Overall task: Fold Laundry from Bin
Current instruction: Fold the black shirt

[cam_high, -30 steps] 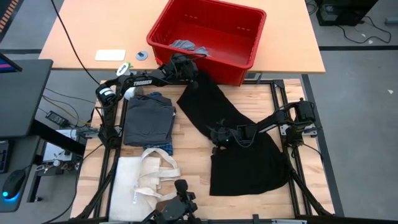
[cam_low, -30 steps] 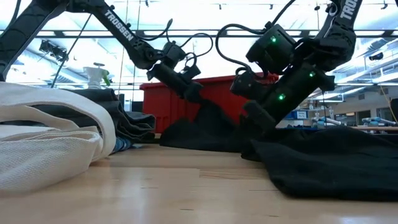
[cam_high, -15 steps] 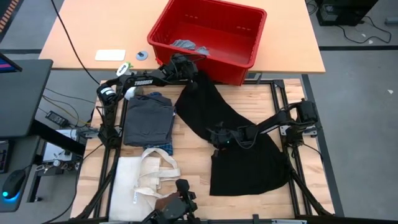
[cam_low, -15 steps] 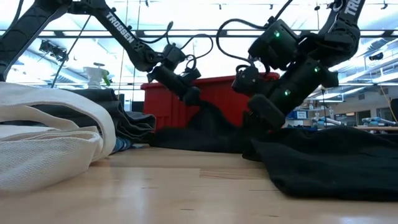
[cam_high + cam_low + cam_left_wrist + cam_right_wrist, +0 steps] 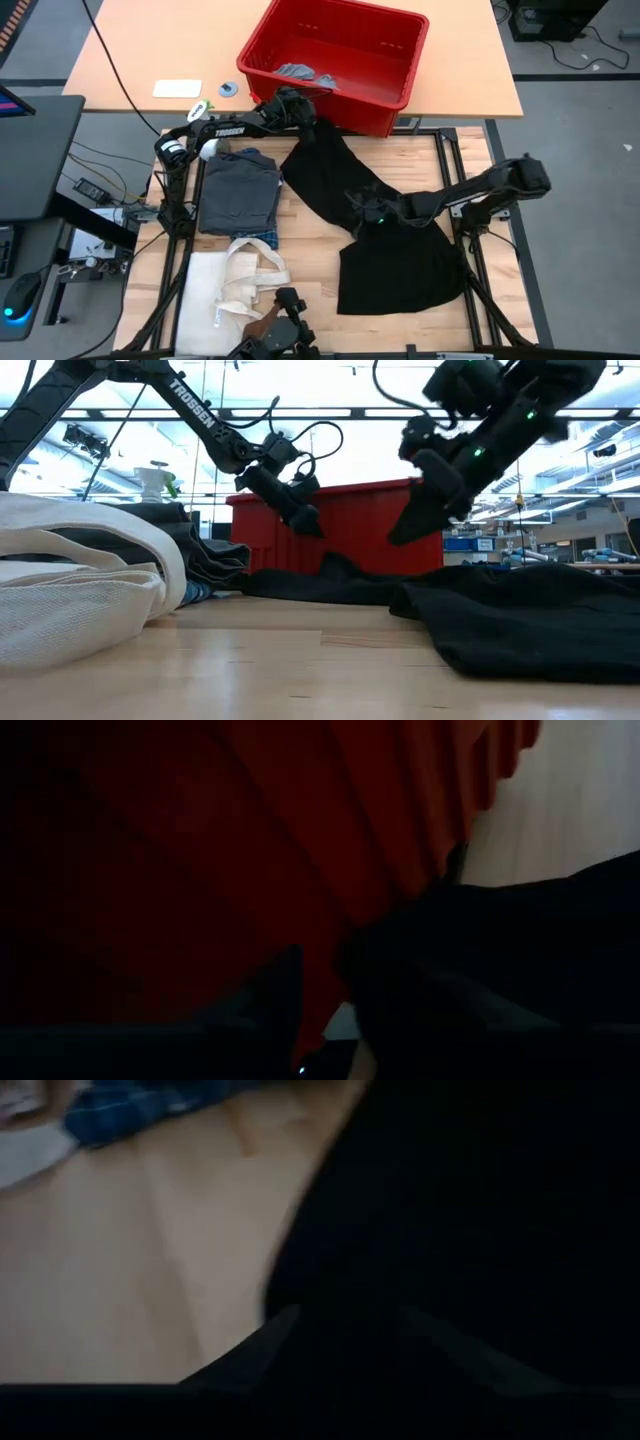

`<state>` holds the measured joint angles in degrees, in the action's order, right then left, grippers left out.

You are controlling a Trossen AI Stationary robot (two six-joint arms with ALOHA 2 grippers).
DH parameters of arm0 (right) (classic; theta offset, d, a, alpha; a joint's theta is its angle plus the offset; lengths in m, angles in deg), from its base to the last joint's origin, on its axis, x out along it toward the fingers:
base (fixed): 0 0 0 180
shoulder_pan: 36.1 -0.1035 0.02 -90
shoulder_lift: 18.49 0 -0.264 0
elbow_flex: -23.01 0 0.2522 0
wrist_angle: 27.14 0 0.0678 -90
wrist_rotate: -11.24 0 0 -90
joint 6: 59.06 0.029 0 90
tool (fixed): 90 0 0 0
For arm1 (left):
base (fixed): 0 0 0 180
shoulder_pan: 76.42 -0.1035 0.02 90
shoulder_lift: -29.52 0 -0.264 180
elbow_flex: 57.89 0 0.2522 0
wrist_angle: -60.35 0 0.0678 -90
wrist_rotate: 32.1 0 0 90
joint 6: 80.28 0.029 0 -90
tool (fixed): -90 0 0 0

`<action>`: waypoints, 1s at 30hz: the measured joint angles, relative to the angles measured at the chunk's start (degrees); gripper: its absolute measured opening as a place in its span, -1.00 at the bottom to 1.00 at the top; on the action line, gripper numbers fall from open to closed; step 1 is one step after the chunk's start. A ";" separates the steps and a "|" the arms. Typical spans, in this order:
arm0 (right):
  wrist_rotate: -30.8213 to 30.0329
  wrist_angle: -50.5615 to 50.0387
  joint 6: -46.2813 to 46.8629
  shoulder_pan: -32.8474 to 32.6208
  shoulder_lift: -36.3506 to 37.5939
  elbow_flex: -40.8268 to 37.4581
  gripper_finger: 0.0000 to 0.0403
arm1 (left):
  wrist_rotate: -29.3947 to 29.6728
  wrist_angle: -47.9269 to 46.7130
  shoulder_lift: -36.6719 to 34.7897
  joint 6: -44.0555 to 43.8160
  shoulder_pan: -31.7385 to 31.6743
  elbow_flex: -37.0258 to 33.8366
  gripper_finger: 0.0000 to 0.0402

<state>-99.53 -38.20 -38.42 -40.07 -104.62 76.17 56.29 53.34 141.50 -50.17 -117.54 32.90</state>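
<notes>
The large black piece [image 5: 390, 240] lies spread slantwise over the wooden table, from the foot of the red bin [image 5: 362, 116] to the near right. My left gripper [image 5: 303, 118] hangs open just above the piece's far end, close to the bin's front wall [image 5: 300, 840]. My right gripper [image 5: 400, 532] is open and raised above the piece's middle, clear of the cloth [image 5: 480, 1210]. Light grey pieces [image 5: 300, 73] lie inside the bin. A folded dark grey piece [image 5: 238, 192] rests on the blue plaid shirt [image 5: 262, 238] at the left.
A cream tote bag [image 5: 225, 285] lies at the near left, with its handles toward the table's middle. Bare wood [image 5: 300, 225] shows between the folded stack and the black piece. On the far desk left of the bin are a white card [image 5: 177, 88] and a tape roll [image 5: 228, 89].
Both grippers have let go of the black piece. Its far end, drawn up to my left gripper before, has sunk but still rises in a fold. My right gripper has risen well clear of the cloth and drawn slightly toward the right edge; the bunched middle has sunk.
</notes>
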 joint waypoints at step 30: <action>-15.44 -8.93 13.87 2.82 16.87 -14.36 -0.14 | -27.49 -25.03 -2.02 2.26 17.00 -0.09 0.15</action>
<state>-114.97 -47.12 -24.55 -37.25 -87.75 61.81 28.80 28.30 139.48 -47.91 -100.54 32.81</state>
